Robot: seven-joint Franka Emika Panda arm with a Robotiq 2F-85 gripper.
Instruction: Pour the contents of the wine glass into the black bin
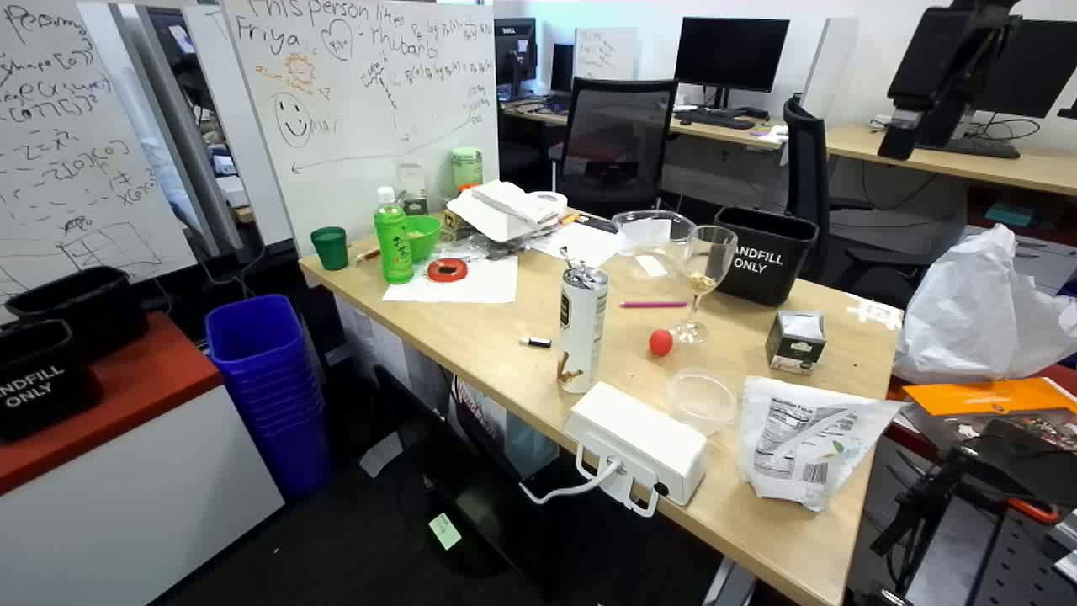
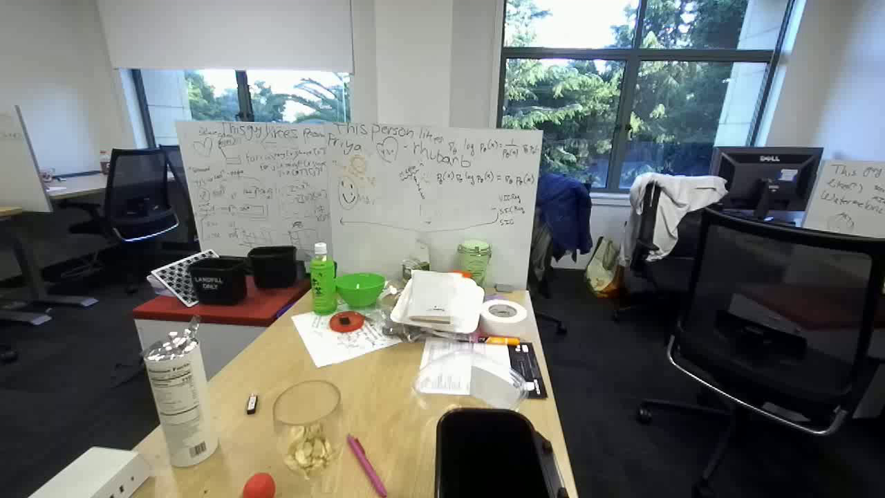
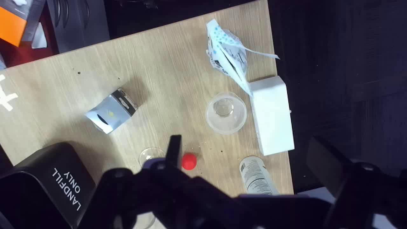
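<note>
- The claw (image 3: 246,143) has its two fingers spread wide, and they hold nothing. There is just one claw here.
- The wine glass (image 1: 707,263) stands straight up on the table (image 1: 471,332), right of the middle in an exterior view. Its long way points up.
- In the wrist view the glass is low and left of the middle, partly hidden by the claw. Its foot shows just left of the finger (image 3: 174,151) on the left. So I think the claw must go left in that frame, and down.
- The black bin (image 3: 60,173) is at the lower left there, near the glass. It looks like smooth, hard plastic, with round corners and white words.
- The glass is clear and shiny, with a round bowl and thin stem. Yellow bits (image 2: 309,449) inside look dry and flaky.
- A round red ball (image 1: 660,342) sits near its foot.
</note>
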